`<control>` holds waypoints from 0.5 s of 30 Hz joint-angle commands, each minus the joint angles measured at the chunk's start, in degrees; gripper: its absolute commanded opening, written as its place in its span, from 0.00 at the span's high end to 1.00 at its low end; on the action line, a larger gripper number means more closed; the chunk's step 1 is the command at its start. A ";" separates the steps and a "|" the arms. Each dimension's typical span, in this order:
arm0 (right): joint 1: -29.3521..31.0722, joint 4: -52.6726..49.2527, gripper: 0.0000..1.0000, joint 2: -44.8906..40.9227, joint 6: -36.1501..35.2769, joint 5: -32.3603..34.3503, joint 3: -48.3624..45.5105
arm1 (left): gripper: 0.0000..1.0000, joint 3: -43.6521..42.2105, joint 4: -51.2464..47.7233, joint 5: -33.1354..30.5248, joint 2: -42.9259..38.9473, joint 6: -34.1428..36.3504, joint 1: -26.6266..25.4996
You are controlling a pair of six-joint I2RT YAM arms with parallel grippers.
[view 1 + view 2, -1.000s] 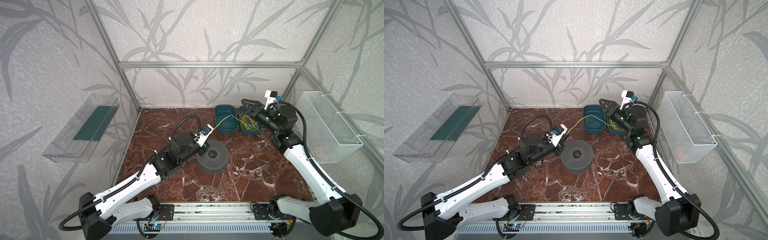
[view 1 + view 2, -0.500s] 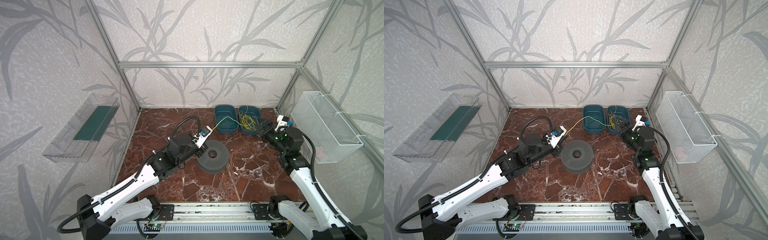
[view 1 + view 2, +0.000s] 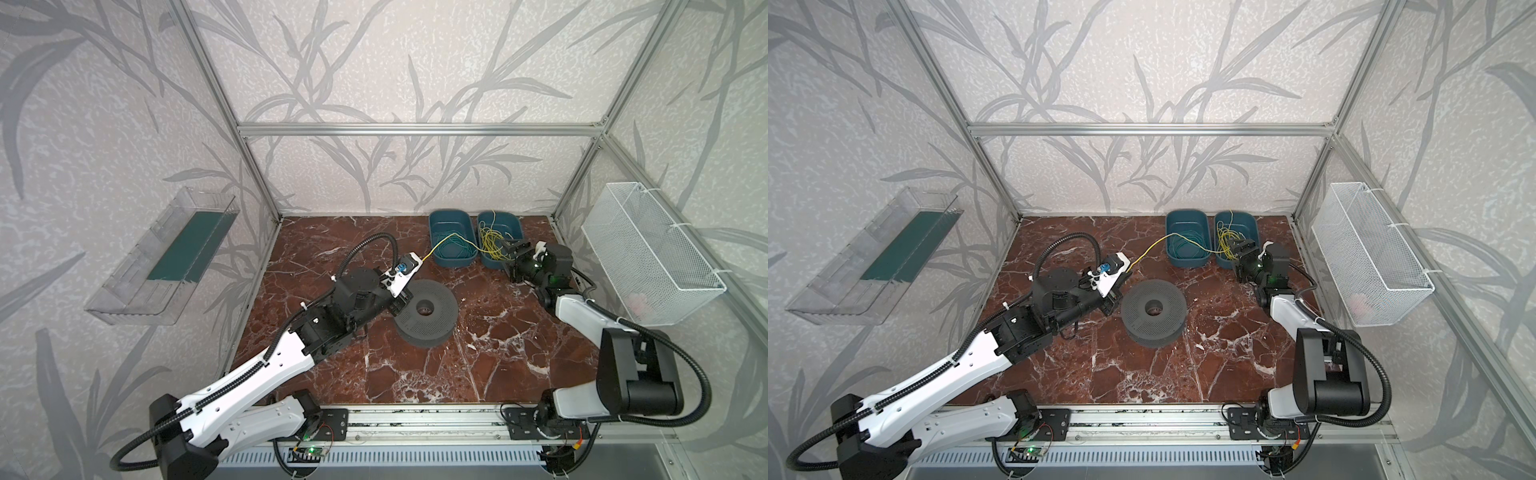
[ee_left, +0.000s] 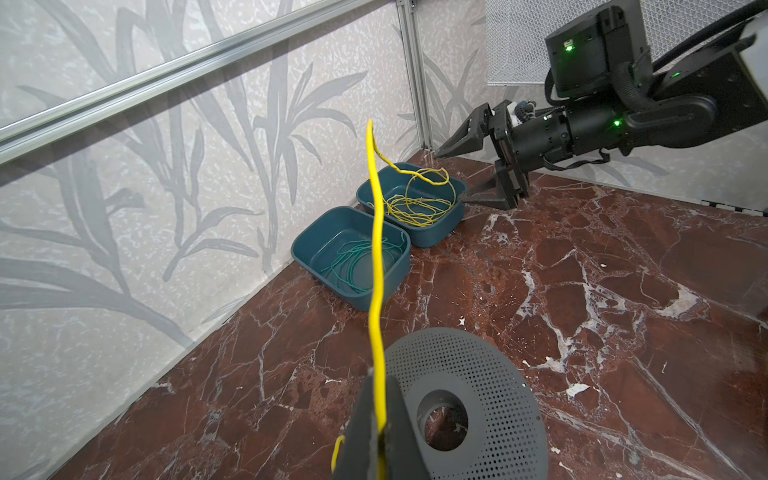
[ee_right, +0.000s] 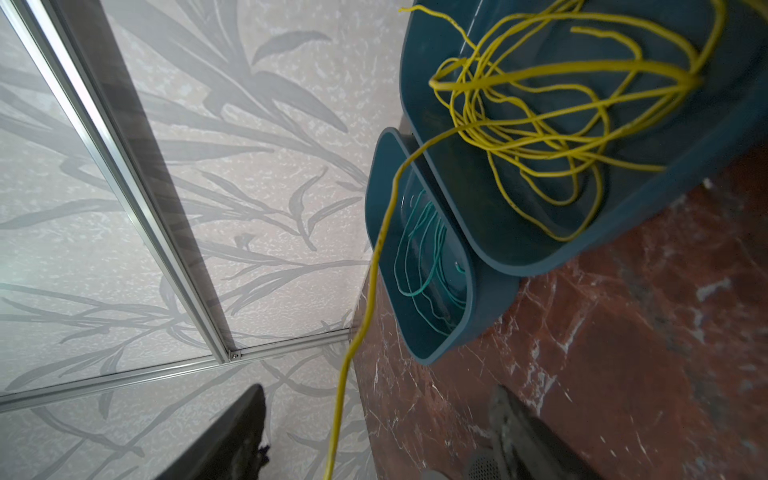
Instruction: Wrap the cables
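A thin yellow cable [image 4: 376, 249] runs slack from my left gripper [image 4: 378, 419], which is shut on it, up to a loose yellow tangle [image 3: 492, 243] in the right blue bin [image 3: 513, 224]. The left gripper sits just left of a dark grey perforated spool [image 3: 426, 307]. In both top views my right gripper [image 3: 509, 253] hovers low at the front of that bin. Its jaws are open, and in the right wrist view the yellow strand [image 5: 374, 266] passes between the fingers without touching them. The left wrist view shows the right gripper [image 4: 449, 175] open beside the tangle.
A second blue bin [image 3: 436, 220] holding a green cable stands left of the first. A white wire basket [image 3: 648, 257] hangs on the right wall and a clear tray [image 3: 162, 266] on the left wall. The floor is red marble.
My right arm drew back from above the bins, dropped lower, and now points its open gripper at the front of the right bin. The left arm has barely moved.
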 commanded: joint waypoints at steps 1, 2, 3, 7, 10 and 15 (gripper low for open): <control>-0.32 8.86 0.34 4.66 1.76 -4.22 4.46 | 1.00 -0.74 -0.72 0.43 -1.83 1.14 0.33; -0.48 11.52 0.51 6.73 2.85 -4.84 4.95 | 1.00 -0.85 -0.75 0.42 -1.95 1.20 0.36; -0.63 14.12 0.69 8.59 4.22 -5.24 5.24 | 1.00 -0.90 -0.86 0.26 -2.12 1.20 0.43; -1.18 17.99 0.99 8.88 4.87 -6.09 6.31 | 1.00 -0.88 -2.16 -0.52 -2.91 1.49 0.66; -1.21 9.45 1.00 2.95 -1.24 -4.86 7.80 | 1.00 -1.04 -2.91 -1.78 -3.96 1.73 1.09; -1.09 -4.25 1.00 -9.00 -11.68 -1.98 10.31 | 1.00 -3.51 -1.14 -6.27 -7.27 0.80 2.08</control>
